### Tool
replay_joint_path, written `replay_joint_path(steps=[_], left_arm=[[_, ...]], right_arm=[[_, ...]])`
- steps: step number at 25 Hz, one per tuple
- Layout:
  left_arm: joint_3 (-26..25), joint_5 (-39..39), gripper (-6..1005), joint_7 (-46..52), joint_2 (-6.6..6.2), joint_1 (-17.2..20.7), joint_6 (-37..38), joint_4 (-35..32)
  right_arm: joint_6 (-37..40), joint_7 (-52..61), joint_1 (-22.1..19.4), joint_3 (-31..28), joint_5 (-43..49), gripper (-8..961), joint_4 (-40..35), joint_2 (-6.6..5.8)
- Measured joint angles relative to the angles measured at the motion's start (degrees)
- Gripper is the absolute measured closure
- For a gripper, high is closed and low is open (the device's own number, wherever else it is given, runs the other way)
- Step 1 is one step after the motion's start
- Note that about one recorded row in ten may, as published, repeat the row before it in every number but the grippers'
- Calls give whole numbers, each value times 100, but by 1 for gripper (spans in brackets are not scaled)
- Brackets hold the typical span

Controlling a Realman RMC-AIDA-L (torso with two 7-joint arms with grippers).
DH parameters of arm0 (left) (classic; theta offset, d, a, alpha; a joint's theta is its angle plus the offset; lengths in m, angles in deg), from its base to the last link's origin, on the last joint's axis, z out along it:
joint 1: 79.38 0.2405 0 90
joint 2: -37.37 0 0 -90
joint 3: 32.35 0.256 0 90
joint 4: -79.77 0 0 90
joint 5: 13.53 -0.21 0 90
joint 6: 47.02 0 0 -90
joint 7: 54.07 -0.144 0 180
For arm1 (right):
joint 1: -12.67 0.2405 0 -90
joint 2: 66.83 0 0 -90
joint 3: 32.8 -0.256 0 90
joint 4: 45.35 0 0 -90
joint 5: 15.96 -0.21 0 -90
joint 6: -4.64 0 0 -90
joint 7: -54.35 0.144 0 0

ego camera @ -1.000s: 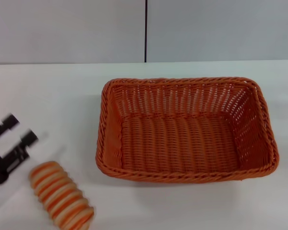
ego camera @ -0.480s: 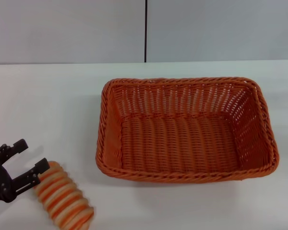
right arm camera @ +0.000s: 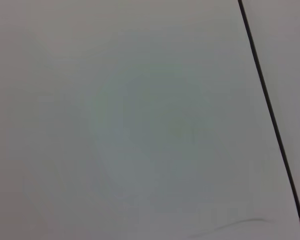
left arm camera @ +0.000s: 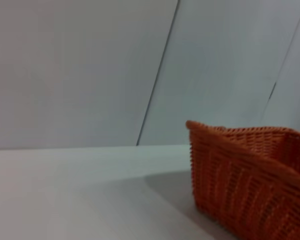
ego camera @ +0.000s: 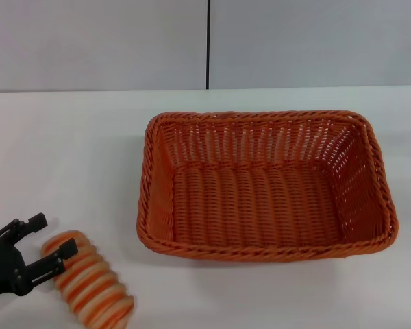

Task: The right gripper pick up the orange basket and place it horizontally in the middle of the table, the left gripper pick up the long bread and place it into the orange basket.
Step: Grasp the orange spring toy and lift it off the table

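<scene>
Since the orange basket [ego camera: 267,186] already lies lengthwise around the middle of the table [ego camera: 68,137] in the head view, treat the basket half as done and work the bread. Left pincer [ego camera: 49,241] sits low at the near left corner, fingers spread; one finger tip [ego camera: 63,252] is at the far end of the long bread [ego camera: 88,282], the other [ego camera: 33,222] is clear of it on bare table. So the loaf is not between the fingers yet. It lies on the table, slanted, well apart from the basket's left rim, and partly cut off by the frame's lower edge. You want to shift the pincer along the loaf toward its middle, straddle it across the stripes, then squeeze; gripping only the end will likely let it swing or slip. Lift high enough to clear the braided rim before you travel over to the basket.

Left wrist view: only the basket corner [left arm camera: 250,175] shows, with table and grey wall behind. No bread, no fingers here, so don't rely on it for alignment.

Right wrist view: blank grey wall with one dark seam [right arm camera: 270,115]. Right pincer isn't visible anywhere; its fingers can't be judged, arm looks parked.
</scene>
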Motion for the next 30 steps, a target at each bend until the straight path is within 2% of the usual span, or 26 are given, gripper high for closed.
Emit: replay_joint_path(steps=[6, 30], left_arm=[[5, -39, 140, 3, 1, -2, -225, 66], [40, -372, 159, 14, -3, -133, -363, 204]], right_arm=[[13, -65, 3, 0, 1, 446, 21, 0], [162, -195, 26, 8, 1, 446, 120, 0]])
